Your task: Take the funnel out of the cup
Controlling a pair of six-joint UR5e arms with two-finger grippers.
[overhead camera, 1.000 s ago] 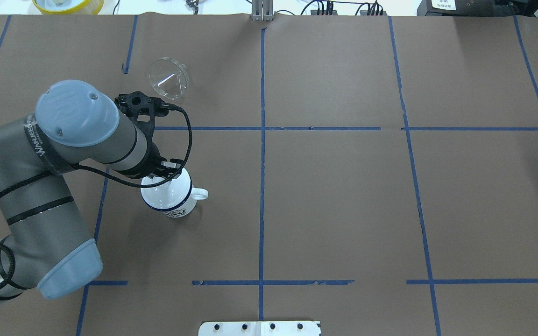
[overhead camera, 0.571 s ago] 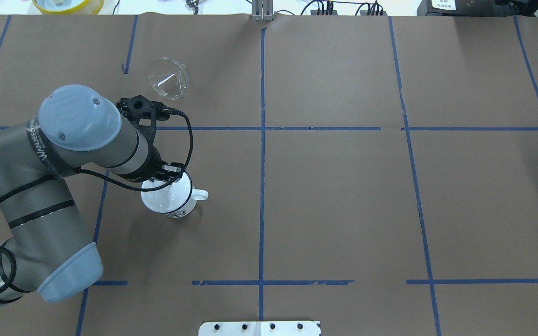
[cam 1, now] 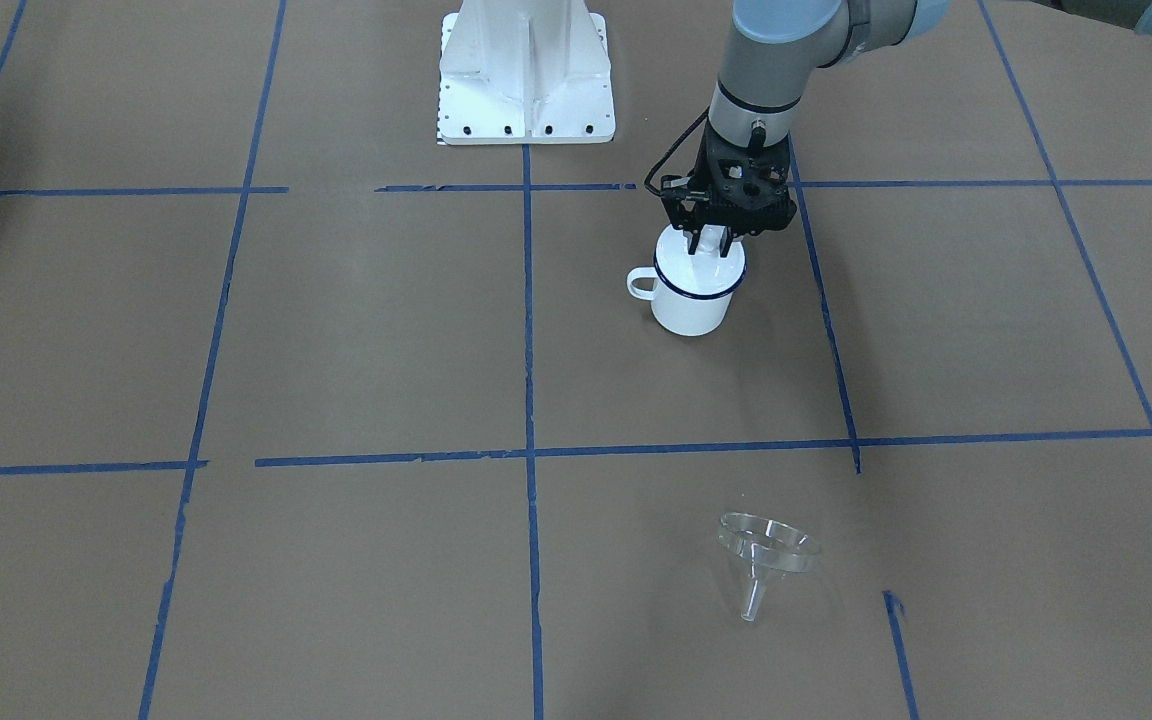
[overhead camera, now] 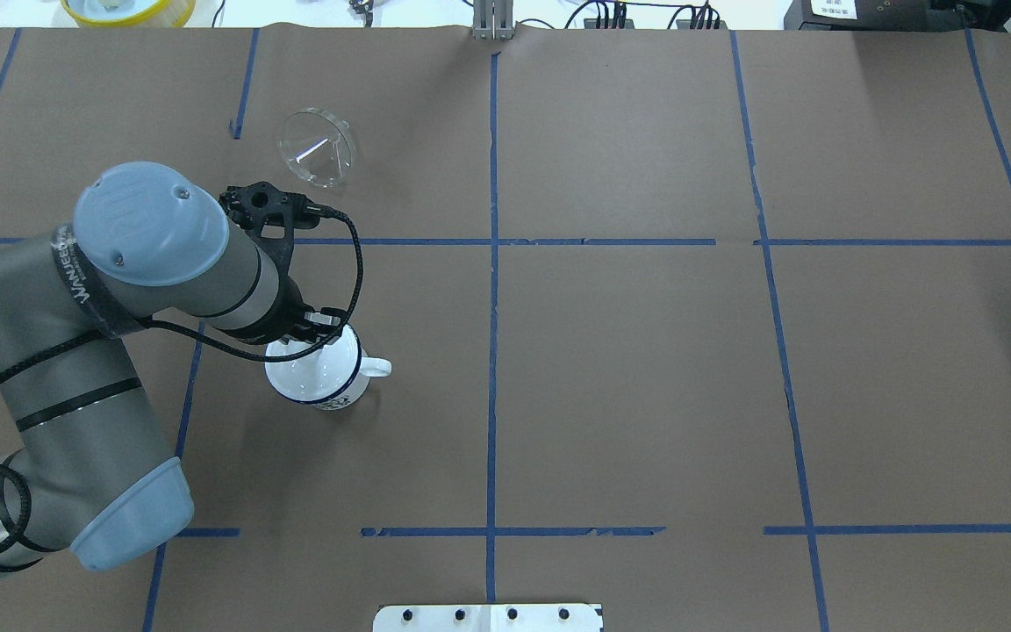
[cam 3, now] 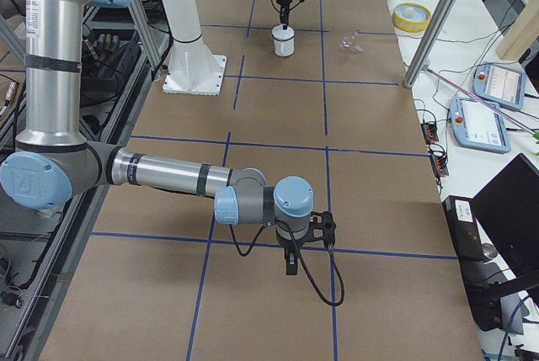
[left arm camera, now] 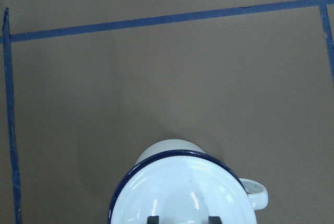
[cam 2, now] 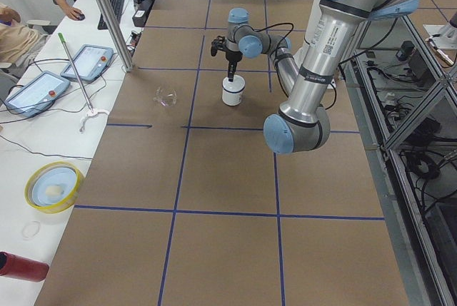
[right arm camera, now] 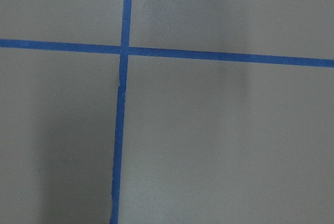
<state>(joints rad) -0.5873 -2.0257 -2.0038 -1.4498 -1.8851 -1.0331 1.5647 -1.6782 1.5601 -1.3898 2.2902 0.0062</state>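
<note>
My left pincer [left arm camera: 183, 219] hangs straight down over the cup [left arm camera: 180, 187]. Its two dark fingertips [left arm camera: 153, 219] stand apart just inside the blue rim, with the knob of a white lid gripped between them. The cup stands upright on the bench [overhead camera: 646, 369], its loop handle toward the bench's middle. A black cable [overhead camera: 356, 263] loops from the left wrist past the cup's rim.

The funnel [overhead camera: 317, 147] is out of the cup. It lies tipped on its side on the brown paper, well apart from the cup, on the side farther from the robot, with a blue tape line [overhead camera: 435, 241] running between the two.

The white base plate [cam 1: 526, 70] sits at the robot's edge of the bench. Beyond the far edge I see a yellow bowl [overhead camera: 128, 9].

My right pincer [cam 3: 290, 262] hovers low over a tape crossing at the other end of the bench; I cannot tell whether it is apart or together.
</note>
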